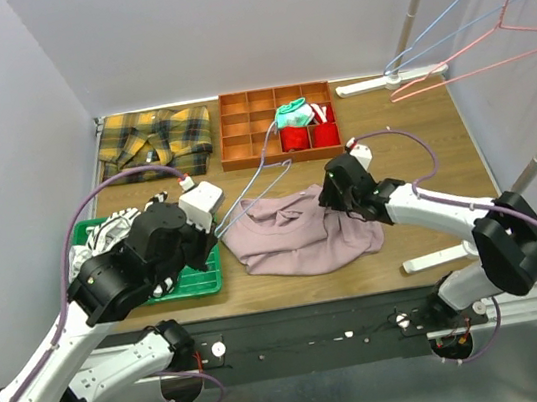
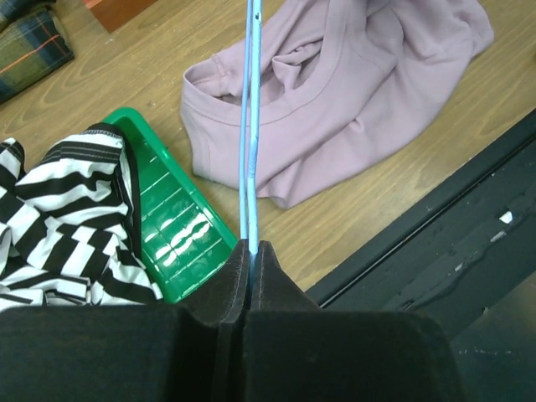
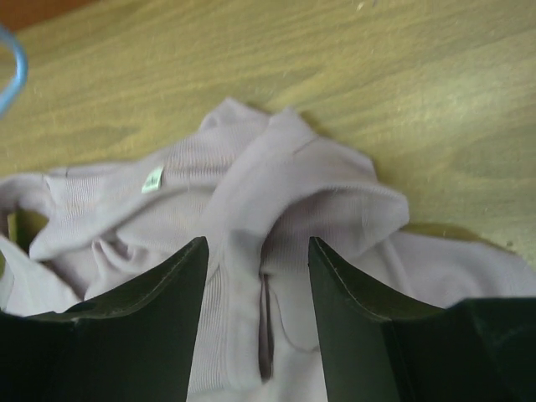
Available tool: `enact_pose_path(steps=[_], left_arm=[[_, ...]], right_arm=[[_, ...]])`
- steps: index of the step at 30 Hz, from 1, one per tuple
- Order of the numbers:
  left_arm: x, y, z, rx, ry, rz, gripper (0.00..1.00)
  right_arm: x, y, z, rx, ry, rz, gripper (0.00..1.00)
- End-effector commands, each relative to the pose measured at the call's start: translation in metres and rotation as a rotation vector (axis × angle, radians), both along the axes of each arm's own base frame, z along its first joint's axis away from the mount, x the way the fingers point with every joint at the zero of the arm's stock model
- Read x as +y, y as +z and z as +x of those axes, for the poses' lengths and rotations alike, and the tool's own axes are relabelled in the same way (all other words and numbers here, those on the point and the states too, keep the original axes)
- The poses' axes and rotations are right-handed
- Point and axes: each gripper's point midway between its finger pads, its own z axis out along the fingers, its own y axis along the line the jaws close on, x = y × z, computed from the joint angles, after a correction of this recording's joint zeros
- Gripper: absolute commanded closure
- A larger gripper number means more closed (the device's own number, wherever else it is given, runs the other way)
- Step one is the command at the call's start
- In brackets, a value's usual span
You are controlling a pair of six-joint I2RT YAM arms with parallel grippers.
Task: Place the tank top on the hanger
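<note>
In the left wrist view, your left claw (image 2: 249, 251) is squeezed tight on the thin blue wire of the hanger (image 2: 247, 126). The wire runs straight out ahead of the claw. The pink tank top (image 2: 352, 92) lies crumpled on the table (image 2: 126, 92), ahead of the claw and mostly to its right. The wire passes over the top's neck edge. Just left of the claw you see a green tray (image 2: 188, 226) with a black and white striped garment (image 2: 67, 218) in it. Far off to the left is a bit of plaid cloth (image 2: 29, 46).

In the right wrist view, your right claw (image 3: 258, 247) is partly open. A raised fold of the tank top sits between its two fingers, and more pink cloth spreads out ahead of it and to both sides. You cannot tell if the fingers touch the fold. A small pale label (image 3: 152, 179) shows on the cloth, ahead and to the left of the claw.

In the top view, your two claws are at opposite sides of the tank top, the left claw just off its edge and the right claw down over it. The hanger reaches from the left claw, past the top's far edge, toward an orange box (image 1: 237, 125) beyond both claws
</note>
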Motion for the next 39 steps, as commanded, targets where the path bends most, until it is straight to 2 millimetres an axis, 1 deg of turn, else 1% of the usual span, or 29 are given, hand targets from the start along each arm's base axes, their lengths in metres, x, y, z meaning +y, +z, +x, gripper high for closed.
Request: enact_pose_path(steps=[1,2,4,5,6,7,8,9,10,11,13,15,16,18,20,24,26,27,28,30,31,33,34,35,37,39], left_arm=[[0.014,0.002,-0.013,0.003,0.016,-0.026,1.0],[0.014,0.003,-0.014,0.003,0.012,-0.032,1.0],[0.01,0.001,-0.016,0.014,-0.005,-0.043,1.0],[0.008,-0.001,-0.016,0.021,-0.009,-0.044,1.0],[0.006,-0.003,-0.016,0.028,-0.013,-0.042,1.0],[0.003,-0.007,-0.014,0.038,-0.014,-0.038,1.0],[0.001,-0.009,-0.013,0.044,-0.013,-0.04,1.0],[0.0,-0.013,-0.011,0.049,-0.007,-0.035,1.0],[-0.003,-0.017,-0.009,0.054,-0.006,-0.034,1.0],[-0.006,-0.018,-0.008,0.058,-0.008,-0.043,1.0],[-0.013,-0.021,-0.006,0.064,-0.005,-0.07,1.0],[-0.02,-0.02,-0.009,0.075,-0.029,-0.106,1.0],[-0.022,-0.017,-0.01,0.064,-0.036,-0.126,1.0],[-0.022,-0.015,-0.012,0.055,-0.046,-0.142,1.0],[-0.024,-0.011,-0.016,0.049,-0.075,-0.169,1.0],[-0.023,-0.003,-0.025,0.053,-0.102,-0.195,1.0],[-0.02,0.004,-0.029,0.042,-0.108,-0.21,1.0],[-0.019,0.006,-0.031,0.039,-0.112,-0.217,1.0],[-0.017,0.012,-0.034,0.03,-0.119,-0.231,1.0],[-0.017,0.015,-0.039,0.036,-0.135,-0.247,1.0],[-0.015,0.018,-0.041,0.032,-0.135,-0.252,1.0],[-0.013,0.019,-0.042,0.035,-0.129,-0.251,1.0],[-0.01,0.021,-0.044,0.034,-0.13,-0.252,1.0],[-0.009,0.021,-0.045,0.034,-0.129,-0.252,1.0],[-0.009,0.02,-0.046,0.042,-0.133,-0.25,1.0],[-0.012,0.018,-0.049,0.056,-0.146,-0.255,1.0]], right_arm=[[0.002,0.007,0.036,-0.052,-0.071,0.046,0.41],[0.003,0.006,0.039,-0.047,-0.068,0.052,0.43],[0.003,0.006,0.045,-0.053,-0.073,0.061,0.49],[0.004,0.006,0.049,-0.062,-0.074,0.063,0.5],[0.005,0.008,0.053,-0.066,-0.074,0.062,0.58],[0.003,0.006,0.056,-0.06,-0.075,0.055,0.63],[0.006,0.002,0.057,-0.045,-0.063,0.051,0.7],[0.008,0.004,0.059,-0.044,-0.053,0.049,0.9],[0.012,0.011,0.063,-0.052,-0.041,0.054,0.96],[0.011,0.012,0.061,-0.046,-0.028,0.043,0.99],[0.011,0.028,0.059,-0.072,-0.013,0.055,0.99],[0.008,0.039,0.056,-0.093,0.004,0.045,0.99],[0.007,0.053,0.055,-0.122,0.015,0.054,0.99],[0.009,0.065,0.052,-0.148,0.056,0.054,0.99],[0.013,0.081,0.051,-0.185,0.096,0.07,0.99],[0.02,0.103,0.051,-0.225,0.145,0.091,0.99],[0.02,0.107,0.052,-0.231,0.158,0.08,0.99],[0.021,0.114,0.054,-0.243,0.161,0.082,0.99],[0.022,0.115,0.055,-0.244,0.162,0.081,0.99],[0.025,0.12,0.056,-0.252,0.181,0.084,0.99],[0.027,0.127,0.058,-0.268,0.185,0.089,0.99],[0.022,0.129,0.062,-0.269,0.16,0.062,0.99],[0.021,0.136,0.066,-0.283,0.149,0.058,0.99],[0.02,0.136,0.066,-0.281,0.15,0.047,0.99],[0.027,0.142,0.066,-0.284,0.179,0.061,0.99],[0.033,0.151,0.067,-0.3,0.209,0.083,0.99]])
